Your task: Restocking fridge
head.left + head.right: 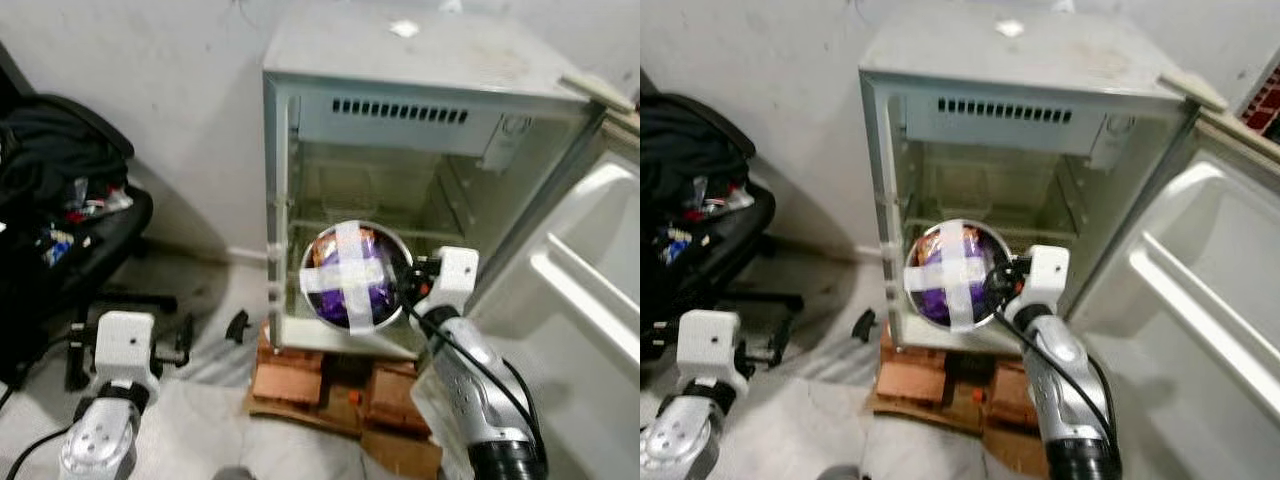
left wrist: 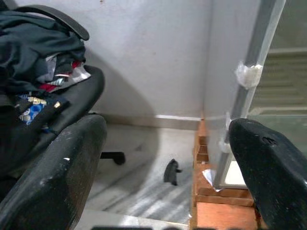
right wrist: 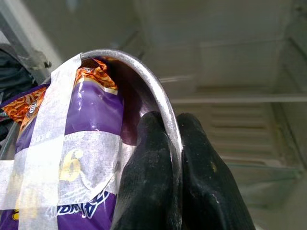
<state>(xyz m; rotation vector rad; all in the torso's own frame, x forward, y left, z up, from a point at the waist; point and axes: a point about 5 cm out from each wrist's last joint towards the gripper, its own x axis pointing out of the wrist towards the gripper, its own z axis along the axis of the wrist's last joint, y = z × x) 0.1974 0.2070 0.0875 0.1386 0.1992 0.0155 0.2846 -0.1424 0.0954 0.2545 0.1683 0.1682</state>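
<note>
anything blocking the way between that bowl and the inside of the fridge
Nothing visible. The right gripper pinches the rim of the metal bowl, which holds a taped-in purple packet, right at the fridge opening. The door is swung wide, and the glass shelf behind looks bare.

I can read very little here. On the purple packet (image 3: 91,143) in the metal bowl (image 3: 163,110), a large yellow "6" shows through the white tape (image 3: 57,158) in my right wrist view. Below it there are white letters, partly covered, that look like "ANG", but I can't be sure of them. A small round logo sits on the packet's orange corner, too blurred for me to read. From the head cameras the packet's print is only a smear of purple and orange. I can make out no lettering on the fridge (image 1: 420,90).
</note>
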